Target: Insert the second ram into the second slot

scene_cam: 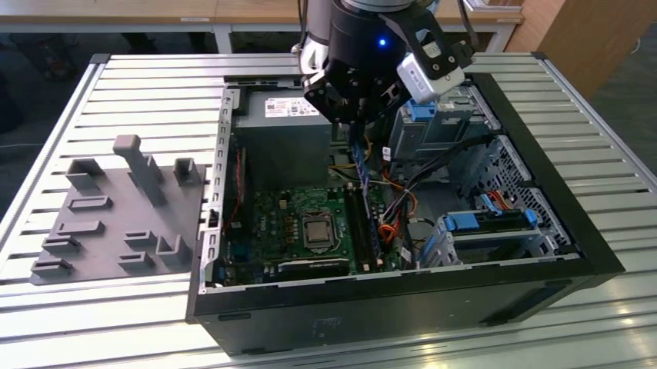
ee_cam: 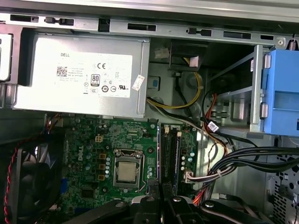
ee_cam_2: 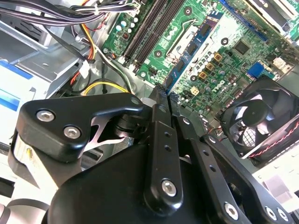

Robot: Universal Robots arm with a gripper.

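Observation:
In the exterior view my gripper (scene_cam: 355, 132) hangs over the open computer case (scene_cam: 534, 254), shut on the second ram (scene_cam: 358, 165). The ram is a thin blue stick that points down from the fingers toward the motherboard (scene_cam: 298, 231). It is still above the board. The long dark memory slots (scene_cam: 361, 227) lie just below and in front of it. In the first wrist view the ram shows edge-on (ee_cam: 160, 156) beside the slots (ee_cam: 171, 156), with my gripper (ee_cam: 161, 195) closed around it. The second wrist view shows the black fingers (ee_cam_2: 159, 140) pressed together above the slots (ee_cam_2: 152, 28).
A grey power supply (scene_cam: 282, 115) fills the back of the case. The processor socket (ee_cam: 126, 171) sits beside the slots, and a black fan (ee_cam_2: 264, 119) is at the board's edge. Cable bundles (scene_cam: 411, 165) and blue drive brackets (scene_cam: 491, 221) crowd the other side. A grey fixture plate (scene_cam: 113, 223) lies outside the case.

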